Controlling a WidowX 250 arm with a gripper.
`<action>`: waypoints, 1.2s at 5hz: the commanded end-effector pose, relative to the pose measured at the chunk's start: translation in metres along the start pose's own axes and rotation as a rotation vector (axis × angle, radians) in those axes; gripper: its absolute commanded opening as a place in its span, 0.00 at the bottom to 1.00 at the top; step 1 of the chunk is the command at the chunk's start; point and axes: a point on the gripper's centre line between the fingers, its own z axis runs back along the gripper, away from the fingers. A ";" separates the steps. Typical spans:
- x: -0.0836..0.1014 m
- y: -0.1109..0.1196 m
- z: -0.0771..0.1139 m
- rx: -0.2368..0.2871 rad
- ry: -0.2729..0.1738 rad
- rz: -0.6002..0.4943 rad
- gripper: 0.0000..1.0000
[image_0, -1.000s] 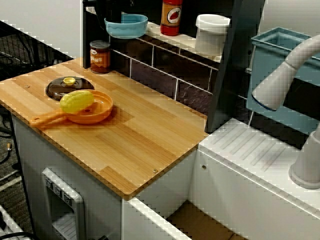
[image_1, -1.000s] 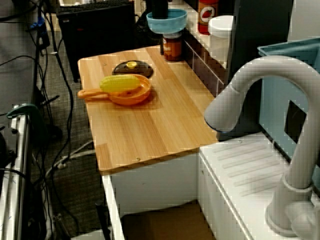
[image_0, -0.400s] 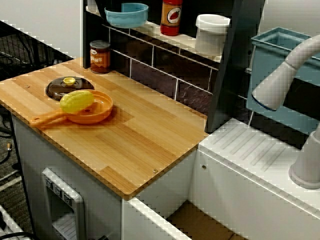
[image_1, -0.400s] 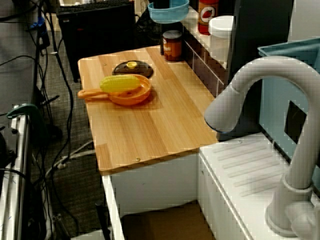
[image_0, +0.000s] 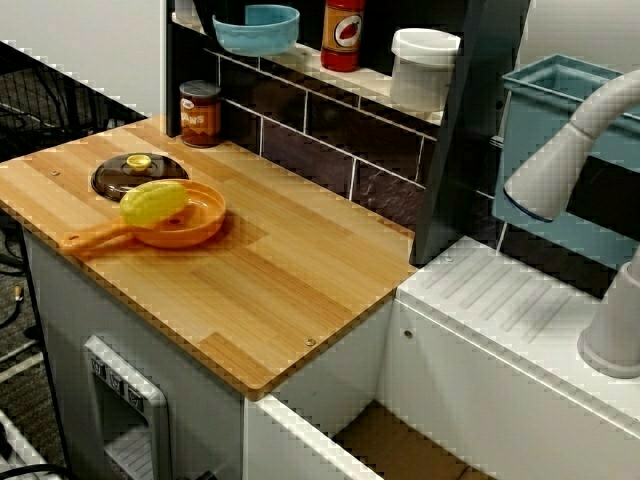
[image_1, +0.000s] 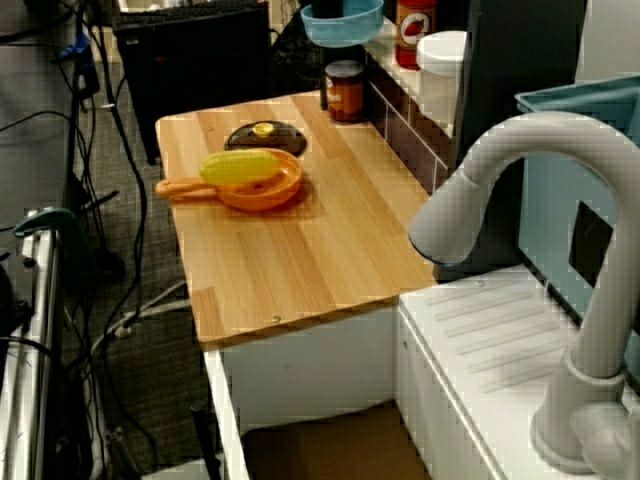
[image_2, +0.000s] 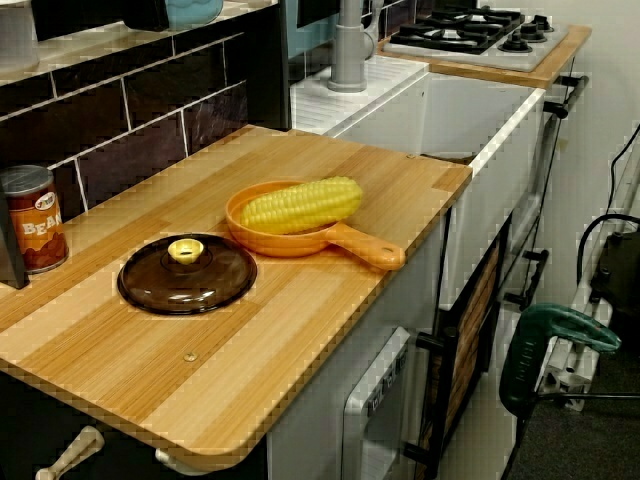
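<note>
Where the shelf (image_0: 375, 78) ends above the desk (image_0: 290, 270), we see the blue bowl (image_0: 257, 28) held up by the tool, just beside a red bottle (image_0: 343, 33) whose label we cannot read. Only a dark sliver of the tool (image_1: 318, 6) shows at the top edge of the view past the faucet, right over the bowl's rim, but it is clenched. Below, a can (image_2: 30, 215) reads "BEA", near a brown lid (image_2: 186, 272) and an orange pan (image_2: 300, 240) holding corn (image_2: 300, 204).
</note>
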 end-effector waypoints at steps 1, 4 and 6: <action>0.010 0.000 0.021 0.015 -0.056 0.005 0.00; 0.014 -0.003 0.020 0.025 -0.069 0.015 0.00; 0.019 0.000 0.023 0.003 -0.089 0.040 0.00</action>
